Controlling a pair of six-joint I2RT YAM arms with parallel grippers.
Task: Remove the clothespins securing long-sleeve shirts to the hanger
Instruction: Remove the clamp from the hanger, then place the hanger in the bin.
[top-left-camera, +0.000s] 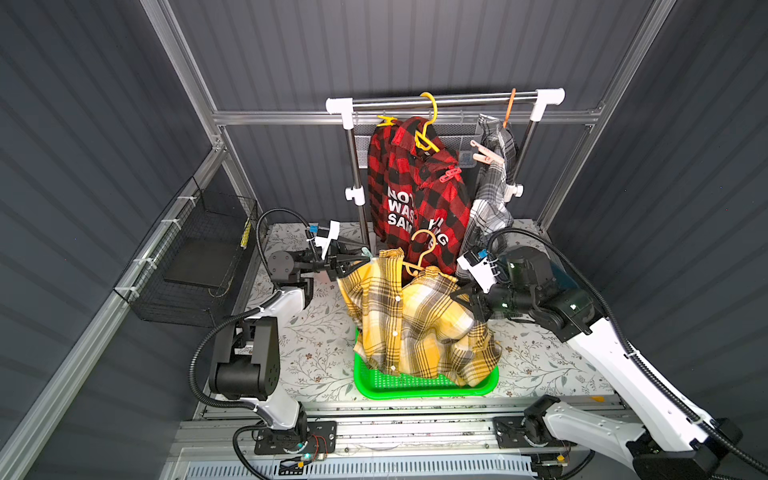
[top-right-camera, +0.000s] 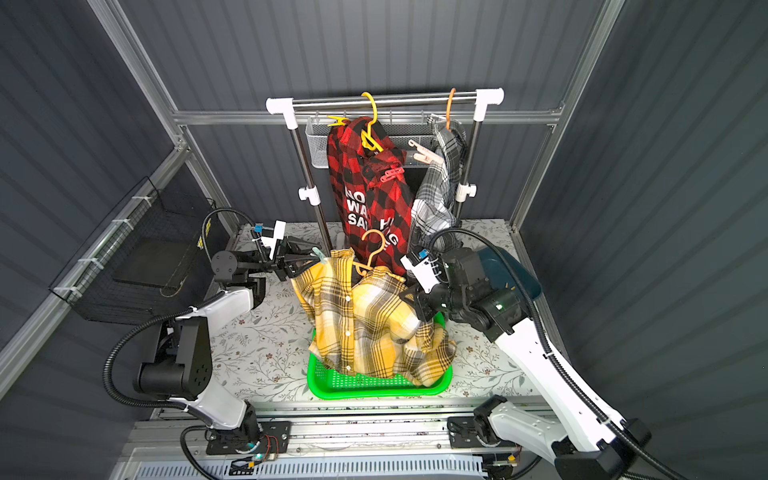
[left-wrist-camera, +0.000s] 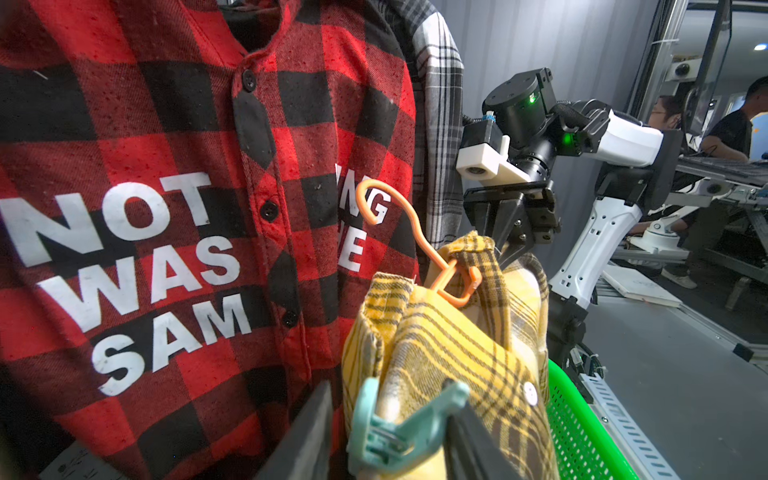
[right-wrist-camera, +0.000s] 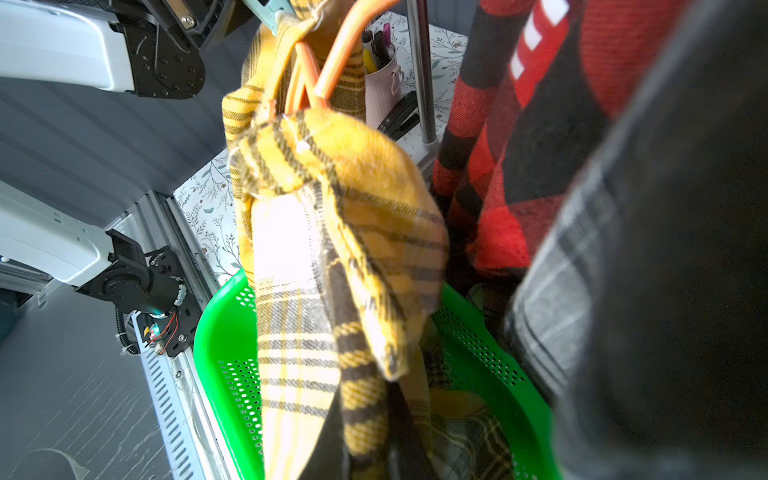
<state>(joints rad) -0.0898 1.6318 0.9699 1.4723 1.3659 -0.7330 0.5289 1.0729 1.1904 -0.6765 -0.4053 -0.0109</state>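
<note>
The left gripper (left-wrist-camera: 390, 401) reached sideways to one shoulder of the yellow-and-black shirt (top-left-camera: 411, 320). The pale blue-grey clothespin (left-wrist-camera: 395, 424) sat right between its two dark fingers (left-wrist-camera: 309, 436), clipped on the fabric edge. One finger looked to be against the pin's arm and a sliver of gap showed at the other, so whether the jaws were squeezing it or only flanking it could not be told. Across the shirt from that hand, the right gripper (left-wrist-camera: 506, 249) had its fingers pressed together on the cloth of the opposite shoulder, just beside the orange hanger (left-wrist-camera: 475, 279), whose hook stood free above the collar. Between the two hands the shirt hung spread, its hem sagging into the green basket (top-left-camera: 419, 390) below them. Beyond both sets of fingertips and well above the grippers, the red-and-black shirt (top-left-camera: 399, 174) and the grey plaid shirt (top-left-camera: 490, 199) hung on the rail (top-left-camera: 457, 99). A yellow clothespin (top-left-camera: 386, 121) and a red clothespin (top-left-camera: 450, 174) sat on the red shirt's shoulders, and salmon-pink clothespins (top-left-camera: 484, 153) at the grey one.
</note>
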